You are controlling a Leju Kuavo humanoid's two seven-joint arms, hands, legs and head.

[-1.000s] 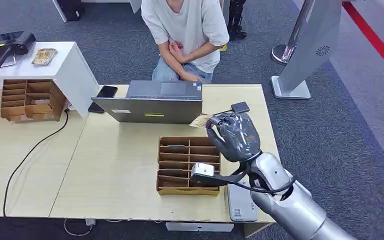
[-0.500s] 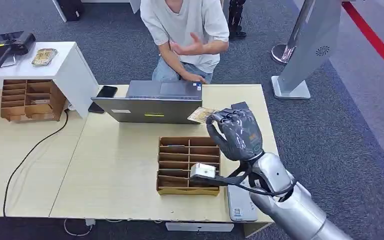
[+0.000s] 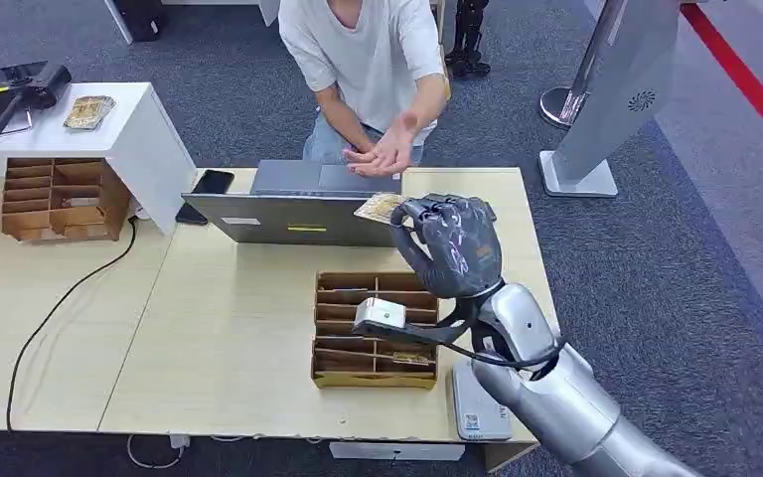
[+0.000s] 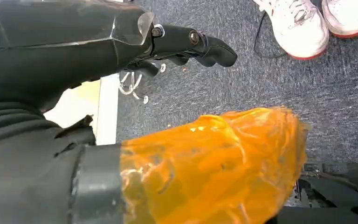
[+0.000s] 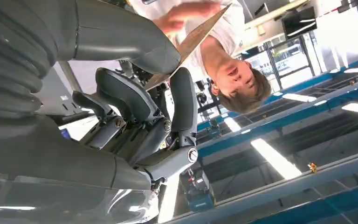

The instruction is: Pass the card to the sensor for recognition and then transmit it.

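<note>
With our right hand [image 3: 449, 243] pinching the card [image 3: 379, 207], we judge the handover under way, needing release into the person's hands [image 3: 385, 155].

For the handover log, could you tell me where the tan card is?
In the head view, the tan card is pinched in the right hand, above the grey laptop.
</note>
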